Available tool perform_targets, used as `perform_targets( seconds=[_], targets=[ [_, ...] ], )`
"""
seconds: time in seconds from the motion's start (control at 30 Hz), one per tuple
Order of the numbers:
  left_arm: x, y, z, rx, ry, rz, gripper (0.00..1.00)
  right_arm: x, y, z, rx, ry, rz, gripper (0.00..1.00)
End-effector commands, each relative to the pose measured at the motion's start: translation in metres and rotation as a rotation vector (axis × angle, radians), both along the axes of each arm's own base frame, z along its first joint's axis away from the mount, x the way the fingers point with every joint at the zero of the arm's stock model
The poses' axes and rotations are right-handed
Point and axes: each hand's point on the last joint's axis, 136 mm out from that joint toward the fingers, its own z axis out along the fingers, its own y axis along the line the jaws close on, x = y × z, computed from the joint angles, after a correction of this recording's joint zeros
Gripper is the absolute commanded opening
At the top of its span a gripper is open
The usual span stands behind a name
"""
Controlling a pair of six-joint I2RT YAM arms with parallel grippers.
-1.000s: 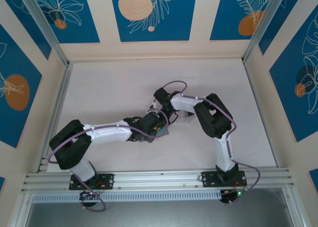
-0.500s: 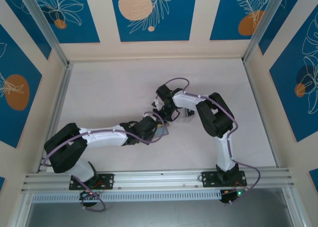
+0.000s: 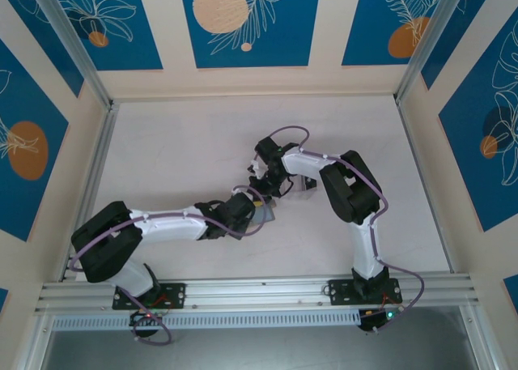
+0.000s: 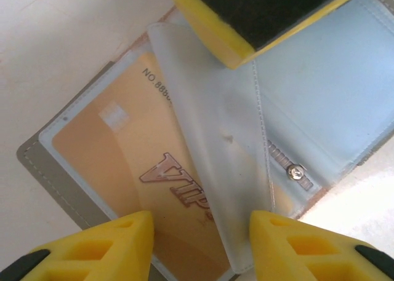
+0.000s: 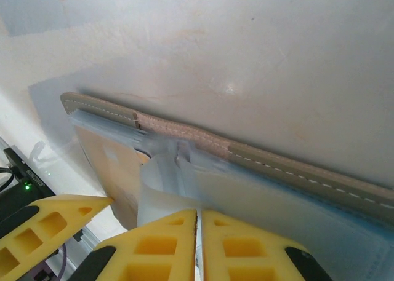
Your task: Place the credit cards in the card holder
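Note:
The card holder [image 4: 43, 164] lies open on the table, grey with a stitched edge [image 5: 295, 167], and it has clear inner sleeves. A yellow-orange card [image 4: 117, 146] marked VIP sits inside one clear pocket. My left gripper [image 4: 200, 232] hovers open right over that card, one finger on each side. My right gripper [image 5: 199, 216] is shut on a clear sleeve flap [image 4: 215, 152] and holds it lifted off the holder. In the top view the left gripper [image 3: 252, 202] and the right gripper [image 3: 261, 188] meet over the holder [image 3: 267, 214]. Other cards are out of view.
A pale blue-tinted clear pocket [image 4: 332, 90] covers the holder's other half, with a small metal screw fitting [image 4: 298, 172] at the spine. White tabletop [image 3: 178, 151] surrounds the holder. Aluminium rails [image 3: 243, 293] border the table at the near edge and sides.
The left arm has barely moved, and its gripper has edged slightly away from the right gripper. The right gripper has shifted slightly while keeping hold of the sleeve flap.

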Motion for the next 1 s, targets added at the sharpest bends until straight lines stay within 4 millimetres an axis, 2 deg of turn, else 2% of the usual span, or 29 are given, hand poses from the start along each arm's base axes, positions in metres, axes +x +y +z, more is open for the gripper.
perform_targets(
  seconds=[0.0, 0.17, 0.27, 0.37, 0.7, 0.8, 0.97],
  targets=[
    [0.001, 0.018, 0.004, 0.06, -0.038, 0.06, 0.44, -0.001, -0.007, 0.02, -0.001, -0.054, -0.004, 0.13],
    [0.003, 0.018, 0.005, 0.07, -0.04, 0.064, 0.44, -0.001, -0.009, 0.061, 0.086, -0.134, -0.01, 0.13],
    [0.003, 0.018, 0.003, 0.068, -0.037, 0.065, 0.44, -0.002, -0.011, 0.068, 0.088, -0.148, -0.013, 0.14],
    [0.004, 0.017, 0.006, 0.066, -0.042, 0.07, 0.44, -0.008, -0.014, 0.056, 0.035, -0.139, -0.001, 0.13],
    [0.015, 0.018, 0.033, 0.052, -0.115, 0.104, 0.45, -0.036, -0.021, -0.008, -0.141, -0.052, 0.009, 0.03],
    [0.018, 0.025, 0.037, 0.076, -0.136, 0.134, 0.45, -0.041, -0.023, -0.018, -0.171, -0.038, 0.004, 0.03],
    [0.022, 0.046, 0.035, 0.13, -0.151, 0.215, 0.46, -0.043, -0.027, -0.015, -0.176, -0.05, -0.001, 0.03]
  ],
)
